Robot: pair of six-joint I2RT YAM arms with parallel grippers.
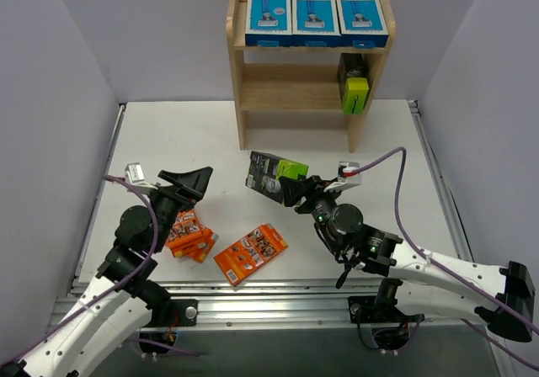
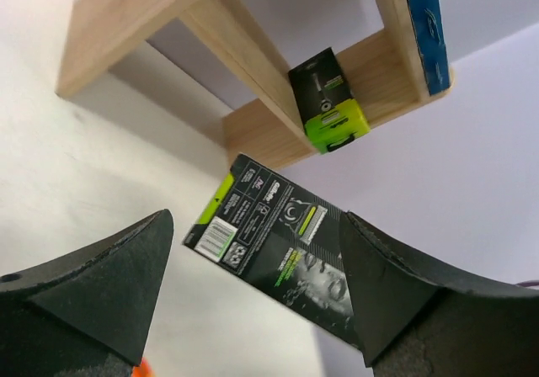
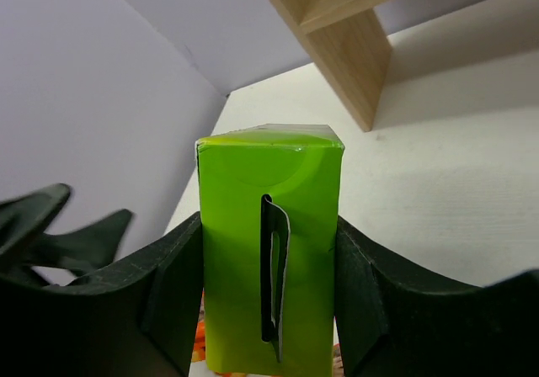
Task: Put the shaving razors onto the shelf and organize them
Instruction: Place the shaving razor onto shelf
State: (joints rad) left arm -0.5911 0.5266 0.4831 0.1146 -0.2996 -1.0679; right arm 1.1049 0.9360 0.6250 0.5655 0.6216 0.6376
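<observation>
At twelve o'clock on the table [image 1: 168, 133] stands the shelf [image 1: 238, 82]. We see three blue boxes [image 1: 316, 15] side by side on its top tier, and a shelved box [image 1: 354, 87], black and green, upright at the three o'clock end of the middle tier.

Near the table's centre our right gripper [image 1: 292, 188] is clamped on the held box [image 1: 269, 173], also black and green, which is tilted and points toward ten o'clock. From the right wrist we see both fingers [image 3: 168, 293] pressed against the sides of its green end.

Our left gripper [image 1: 192, 182] sits at nine o'clock of the held box, apart from it, jaws spread wide with nothing between them.

An orange pack [image 1: 250, 253] lies flat at six o'clock of the held box. A pile [image 1: 189, 234] of more orange packs lies just beside it at nine o'clock, partly under the left arm.
</observation>
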